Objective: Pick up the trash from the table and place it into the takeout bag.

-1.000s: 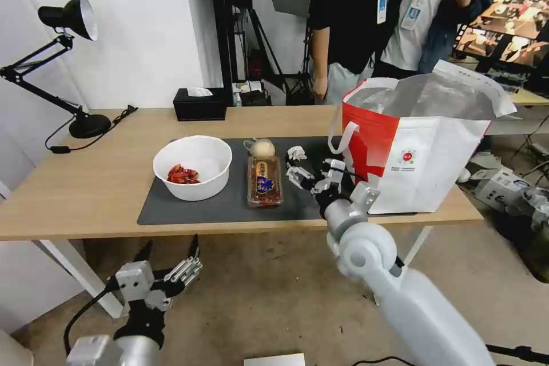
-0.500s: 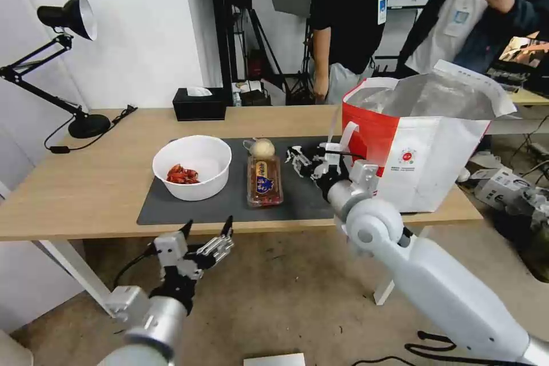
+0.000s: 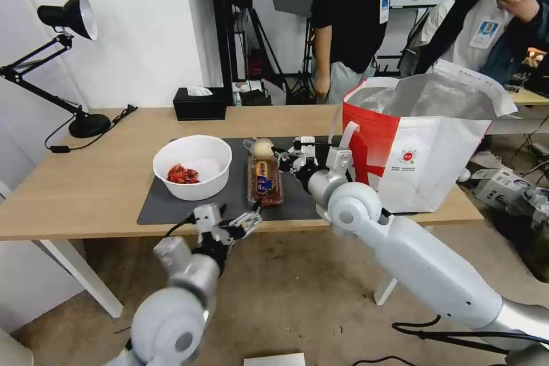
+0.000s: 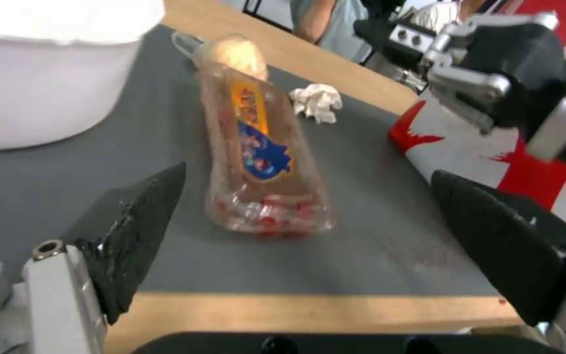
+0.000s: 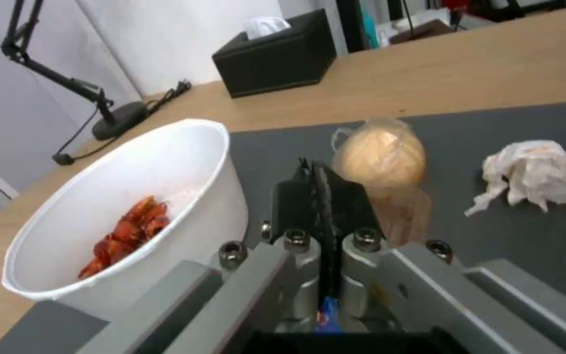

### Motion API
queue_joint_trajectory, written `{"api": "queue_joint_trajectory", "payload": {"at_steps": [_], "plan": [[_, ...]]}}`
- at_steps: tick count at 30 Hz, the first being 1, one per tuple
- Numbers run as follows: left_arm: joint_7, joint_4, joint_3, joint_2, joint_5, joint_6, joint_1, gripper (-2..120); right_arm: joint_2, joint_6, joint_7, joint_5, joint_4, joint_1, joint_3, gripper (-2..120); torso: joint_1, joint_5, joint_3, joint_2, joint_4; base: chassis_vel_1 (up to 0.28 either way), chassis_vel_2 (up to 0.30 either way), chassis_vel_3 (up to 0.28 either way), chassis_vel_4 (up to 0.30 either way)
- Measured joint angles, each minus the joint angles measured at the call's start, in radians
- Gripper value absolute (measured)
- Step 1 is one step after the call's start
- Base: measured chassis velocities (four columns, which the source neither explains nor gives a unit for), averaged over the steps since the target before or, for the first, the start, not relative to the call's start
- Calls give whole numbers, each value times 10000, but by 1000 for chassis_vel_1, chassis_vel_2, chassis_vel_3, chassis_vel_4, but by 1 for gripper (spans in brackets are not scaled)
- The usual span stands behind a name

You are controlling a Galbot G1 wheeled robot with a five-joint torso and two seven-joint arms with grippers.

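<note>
Both my arms have advanced: left pincer (image 4: 309, 231) gapes empty at the surface's (image 3: 86, 183) near edge before the light, crushable, slippery tray (image 4: 260, 157), best taken across its sides; right pincer (image 5: 319, 189), closed, hovers mid-mat.

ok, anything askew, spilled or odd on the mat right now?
Nothing spilled. The shell scraps sit inside the white bowl, and the clear tray, wrapped ball and crumpled tissue lie on the grey mat. The takeout bag stands upright and open.
</note>
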Motion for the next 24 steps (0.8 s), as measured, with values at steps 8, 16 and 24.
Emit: {"api": "queue_joint_trajectory", "payload": {"at_steps": [8, 16, 24], "plan": [[-565, 1494, 639, -30, -993, 133, -1912, 100, -257, -528, -383, 784, -355, 295, -68, 0, 0, 0, 0, 0, 0, 0, 0, 0, 0], [-713, 2596, 930, -150, -1269, 202, -2998, 100, -276, -1276, -568, 1576, -895, 685, -244, 0, 0, -1, 0, 0, 0, 0, 0, 0, 0], [-672, 2886, 958, -73, -1219, 237, -3173, 100, 424, -1742, -304, 2071, -1865, 1031, -211, 0, 0, 0, 0, 1, 3, 0, 0, 0, 0]]}}
